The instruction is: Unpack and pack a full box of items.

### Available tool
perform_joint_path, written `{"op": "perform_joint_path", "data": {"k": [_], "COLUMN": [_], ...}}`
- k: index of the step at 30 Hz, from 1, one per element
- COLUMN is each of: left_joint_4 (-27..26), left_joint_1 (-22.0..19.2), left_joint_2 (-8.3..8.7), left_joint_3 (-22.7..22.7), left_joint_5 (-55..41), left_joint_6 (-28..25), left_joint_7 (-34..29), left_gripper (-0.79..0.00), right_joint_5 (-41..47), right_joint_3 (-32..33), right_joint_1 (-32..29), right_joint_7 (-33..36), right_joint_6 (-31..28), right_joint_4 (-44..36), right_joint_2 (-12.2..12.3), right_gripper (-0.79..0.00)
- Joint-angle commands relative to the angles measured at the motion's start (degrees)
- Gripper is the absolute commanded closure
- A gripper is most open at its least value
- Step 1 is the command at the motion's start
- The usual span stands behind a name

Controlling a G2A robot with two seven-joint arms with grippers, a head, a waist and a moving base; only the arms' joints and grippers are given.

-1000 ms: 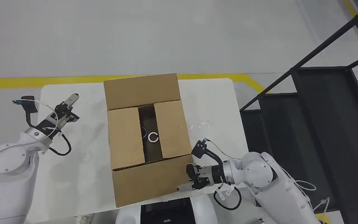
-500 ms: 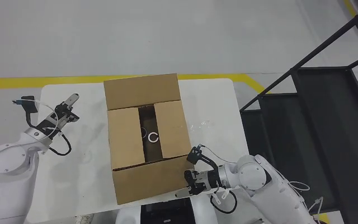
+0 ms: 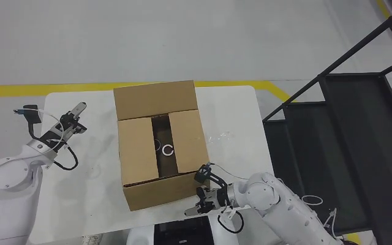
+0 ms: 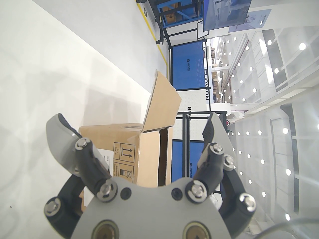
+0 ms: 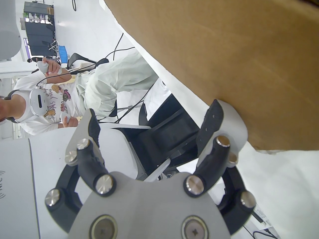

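Two grippers, both spread wide and holding nothing, attend a cardboard box (image 3: 160, 153) in the middle of the table (image 3: 92, 177). Its far flap (image 3: 156, 98) stands open. The side flaps (image 3: 136, 150) lie nearly closed over the top, with dark contents (image 3: 162, 147) showing through the slot between them, and the near flap (image 3: 162, 196) slopes out toward the robot. The right gripper (image 5: 152, 115) sits at that flap's right corner, one finger (image 5: 224, 118) against the cardboard. The left gripper (image 4: 135, 123) hangs well apart, off the box's left side. By the look of it, the near flap is the job in hand — best worked with the pad flat and a slow, even push, so the box neither slides nor tips — with the side flaps to follow.
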Motion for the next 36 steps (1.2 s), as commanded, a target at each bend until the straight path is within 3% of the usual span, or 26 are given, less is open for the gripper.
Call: {"op": "perform_joint_path", "data": {"k": [1, 7, 11, 14, 20, 22, 27, 36], "left_joint_4": [0.0, 0.0, 0.0, 0.0, -0.5, -0.6, -0.4, -0.2], "left_joint_1": [0.0, 0.0, 0.0, 0.0, 0.7, 1.1, 2.2, 3.9], "left_joint_2": [0.00, 0.00, 0.00, 0.00, -0.06, -0.05, 0.01, 0.21], "left_joint_3": [0.0, 0.0, 0.0, 0.0, -0.2, -0.8, -2.7, -6.0], "left_joint_5": [0.0, 0.0, 0.0, 0.0, 0.5, 0.8, 0.6, 0.3], "left_joint_6": [0.0, 0.0, 0.0, 0.0, 0.0, 0.0, -0.2, -0.5], "left_joint_7": [0.0, 0.0, 0.0, 0.0, 1.2, 1.9, 2.8, 2.7], "left_gripper": [-0.785, -0.785, -0.785, -0.785, -0.785, -0.785, -0.785, -0.785], "right_joint_5": [-0.4, -1.6, 8.7, 14.3, 23.8, 24.5, 25.2, 24.2], "right_joint_3": [-0.5, -1.7, -1.2, 0.7, 0.9, -0.4, -7.2, -19.9], "right_joint_1": [0.4, 1.5, 1.9, 2.6, 7.2, 10.5, 18.9, 29.3], "right_joint_7": [-0.4, -2.6, -1.7, -0.4, 2.2, 2.0, -2.5, -10.8], "right_joint_6": [-0.5, -1.0, -6.3, -6.2, -0.3, 4.0, 11.2, 14.9], "right_joint_4": [0.5, 1.8, 0.9, -0.8, -2.8, -1.1, 4.3, 13.3], "right_joint_2": [0.0, -0.1, 0.0, 0.3, 0.1, -0.3, -2.6, -7.8], "right_gripper": [-0.785, -0.785, -0.785, -0.785, -0.785, -0.785, -0.785, -0.785]}}
